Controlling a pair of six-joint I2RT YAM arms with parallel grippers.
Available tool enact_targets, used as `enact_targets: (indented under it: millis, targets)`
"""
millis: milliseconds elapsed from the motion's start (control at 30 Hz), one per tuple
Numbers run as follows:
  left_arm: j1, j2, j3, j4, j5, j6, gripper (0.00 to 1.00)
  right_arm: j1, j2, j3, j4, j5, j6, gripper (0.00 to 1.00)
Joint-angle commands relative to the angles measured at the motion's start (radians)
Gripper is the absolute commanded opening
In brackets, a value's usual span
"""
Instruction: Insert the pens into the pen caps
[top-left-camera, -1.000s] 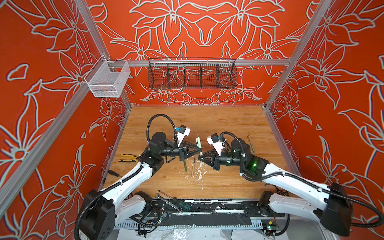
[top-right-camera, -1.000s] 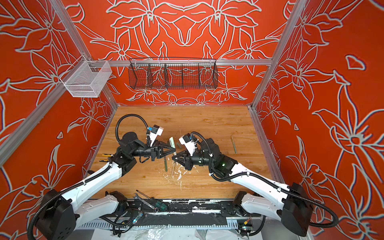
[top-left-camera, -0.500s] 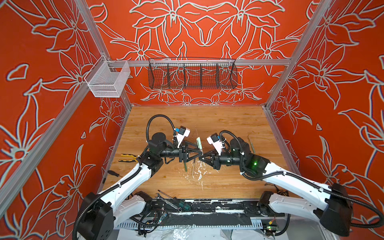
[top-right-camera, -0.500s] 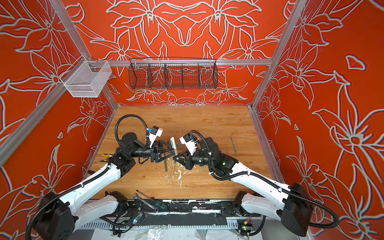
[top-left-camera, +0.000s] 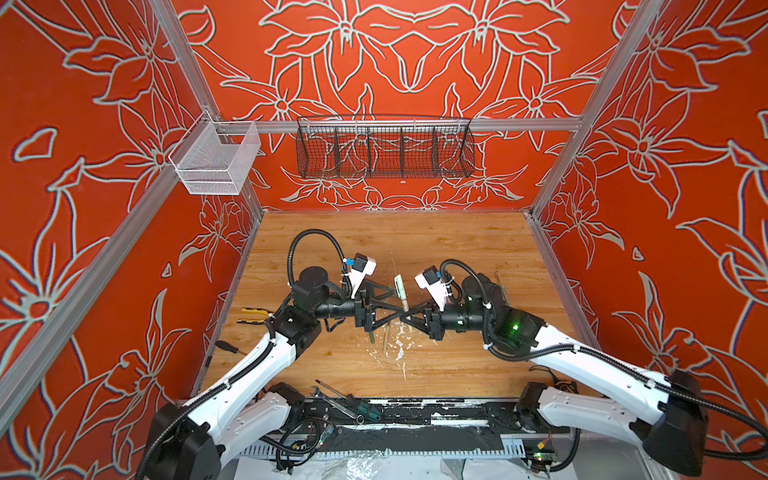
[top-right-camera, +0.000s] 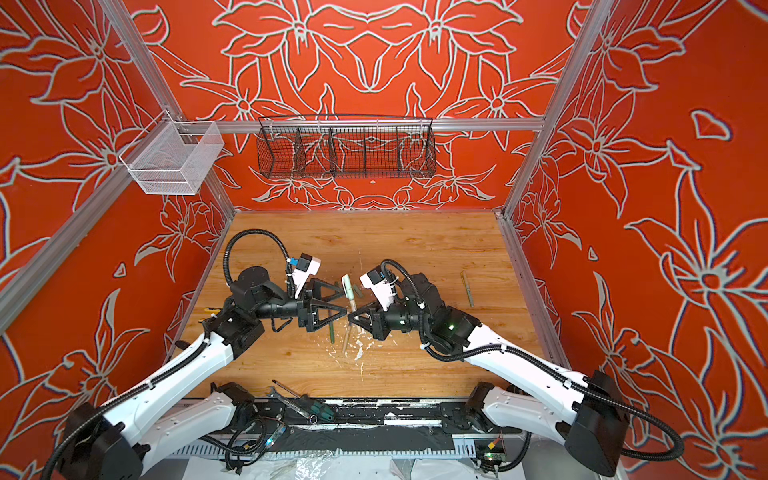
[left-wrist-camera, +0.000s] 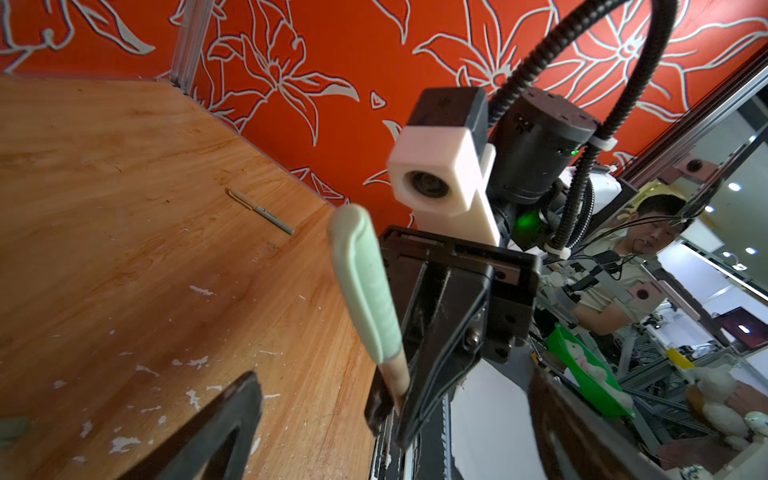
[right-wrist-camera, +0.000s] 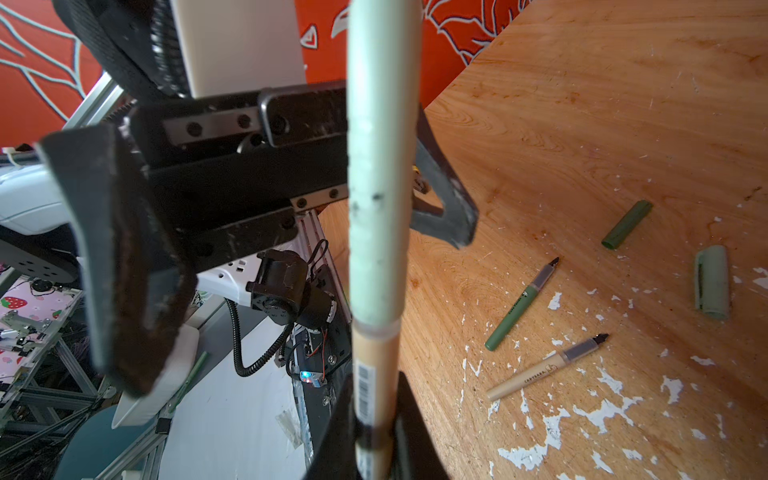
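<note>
Right claw (top-left-camera: 404, 318) clamped on the beige pen (right-wrist-camera: 374, 365), pale green cap (right-wrist-camera: 380, 166) on it. Left claw (top-left-camera: 397, 303) gapes wide alongside. Loose on the table (top-left-camera: 457, 249): green pen (right-wrist-camera: 521, 305), second beige pen (right-wrist-camera: 544, 368), dark green cap (right-wrist-camera: 626, 224), loose pale green cap (right-wrist-camera: 712, 286).

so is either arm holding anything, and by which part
The right gripper clamps the beige pen by its bare barrel end, opposite the pale green cap. The left gripper is open, holding nothing.

I see capped beige pen (right-wrist-camera: 376, 208) upright over bench (top-left-camera: 457, 249); green pen (right-wrist-camera: 519, 307), bare beige pen (right-wrist-camera: 544, 368), dark cap (right-wrist-camera: 626, 224), pale cap (right-wrist-camera: 712, 286) flat mid-bench.
</note>
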Motion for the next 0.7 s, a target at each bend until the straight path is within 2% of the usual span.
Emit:
enact_targets:
  millis: [0,267,433,533,667]
  targets:
    - [0.009,-0.034,0.043,-0.074,-0.032,0.053,0.97,0.002,-0.025,0.027,-0.001,-0.012,-0.026,0.00]
    - [0.016,-0.019,0.056,-0.084,-0.011,0.068,1.00,0.010,-0.015,0.026,0.008,-0.041,-0.027,0.00]
    - [0.029,0.021,0.059,-0.037,0.009,0.043,0.96,0.041,0.008,0.035,0.017,-0.057,-0.039,0.00]
    - [0.037,0.030,0.056,0.012,0.036,0.016,0.90,0.060,0.022,0.040,0.017,-0.054,-0.047,0.00]
    - [0.045,0.075,0.065,0.027,0.064,0.008,0.72,0.076,0.043,0.045,0.022,-0.047,-0.046,0.00]
